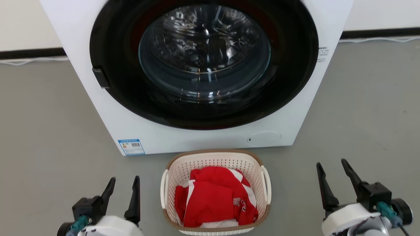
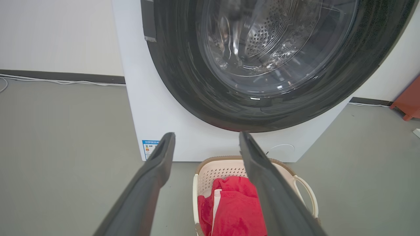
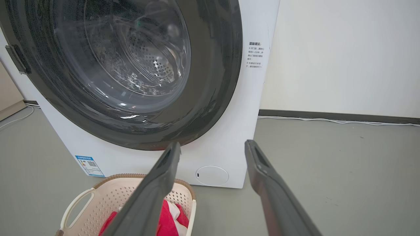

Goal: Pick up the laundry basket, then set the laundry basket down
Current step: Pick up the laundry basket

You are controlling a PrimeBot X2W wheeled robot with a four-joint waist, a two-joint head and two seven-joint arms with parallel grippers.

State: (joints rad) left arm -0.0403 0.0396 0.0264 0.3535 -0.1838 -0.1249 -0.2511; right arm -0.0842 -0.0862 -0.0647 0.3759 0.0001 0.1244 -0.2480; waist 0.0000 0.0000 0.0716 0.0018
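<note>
Writing first: the washer (image 1: 98, 108) has 1 blue sticker (image 1: 131, 147) at the lower left corner of its front. It carries a QR-type square in the right wrist view, but the print is too small to read. A block of small Chinese text (image 3: 255, 55), several lines, sits on the white panel right of the door (image 1: 203, 62) & isn't legible either. White logo print (image 1: 241, 202) on the red garment (image 1: 210, 196) can't be read. Arms: left gripper (image 1: 124, 178) is at the lower left of the head view & right gripper (image 1: 331, 163) at the lower right, a bit higher in that view. Both point fwd toward the washer, jaws of each spread wide w/ nothing btwn the fingers. The laundry basket (image 1: 210, 163) stands on the grey floor (image 1: 361, 114) just in front of the washer, btwn the 2 grippers & apart from both. In the left wrist view it lies to the lower right, partly behind one finger; in the right wrist view, to the lower left. Counts: 1 washer, 1 basket w/ 2 white loop handles (image 1: 266, 183), 1 red garment w/ white parts inside it, 2 grippers w/ 2 dark fingers each, 1 sticker, 1 text block, 1 round cover (image 1: 264, 138) low on the washer front.
</note>
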